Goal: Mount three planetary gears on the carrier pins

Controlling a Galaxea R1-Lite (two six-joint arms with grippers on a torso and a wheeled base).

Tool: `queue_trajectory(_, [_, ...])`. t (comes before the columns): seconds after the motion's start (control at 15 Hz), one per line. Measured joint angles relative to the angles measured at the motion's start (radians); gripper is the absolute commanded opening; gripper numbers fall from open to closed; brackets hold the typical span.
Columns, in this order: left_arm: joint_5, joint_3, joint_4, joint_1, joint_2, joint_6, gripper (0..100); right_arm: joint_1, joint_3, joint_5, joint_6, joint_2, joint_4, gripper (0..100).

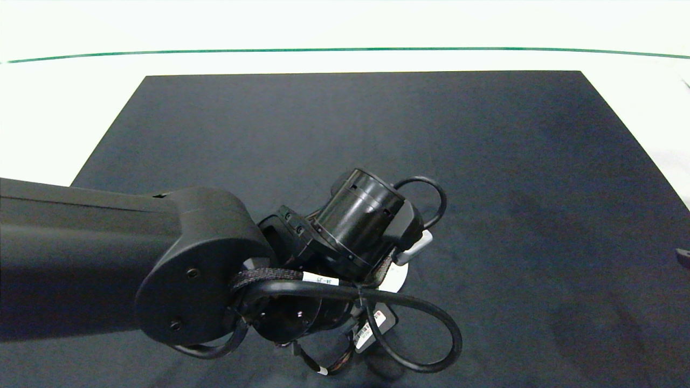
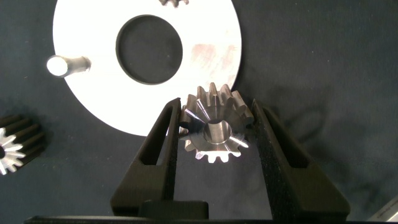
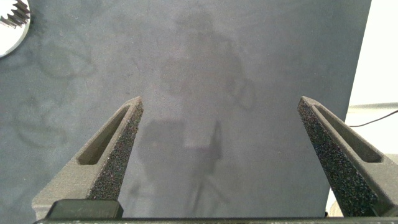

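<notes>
Left gripper [image 2: 214,134] of mine is clamped on a gear [image 2: 216,123], held just over the disc [image 2: 211,56] rim. Risk: I see no pin under it, so a drop could land off-peg or tilted. One bare pin [image 2: 67,65] stands across the disc; another gear [image 2: 15,144] lies beside me. It's shiny, toothed, with a round bore. Right gripper [image 3: 217,149] hangs spread and empty.
</notes>
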Motion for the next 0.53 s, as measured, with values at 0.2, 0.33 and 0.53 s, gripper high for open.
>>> queue_trajectory(0.2, [0.000, -0.003, -0.002, 0.002, 0.011, 0.003, 25, 0.000, 0.000, 0.000, 0.000, -0.001, 0.000, 100])
queue_trajectory(0.33, [0.000, -0.006, -0.003, 0.004, 0.016, 0.003, 25, 0.000, 0.000, 0.000, 0.000, -0.002, 0.000, 100])
queue_trajectory(0.53, [-0.001, -0.012, -0.002, 0.007, 0.019, 0.003, 25, 0.000, 0.000, 0.000, 0.000, -0.003, 0.000, 100])
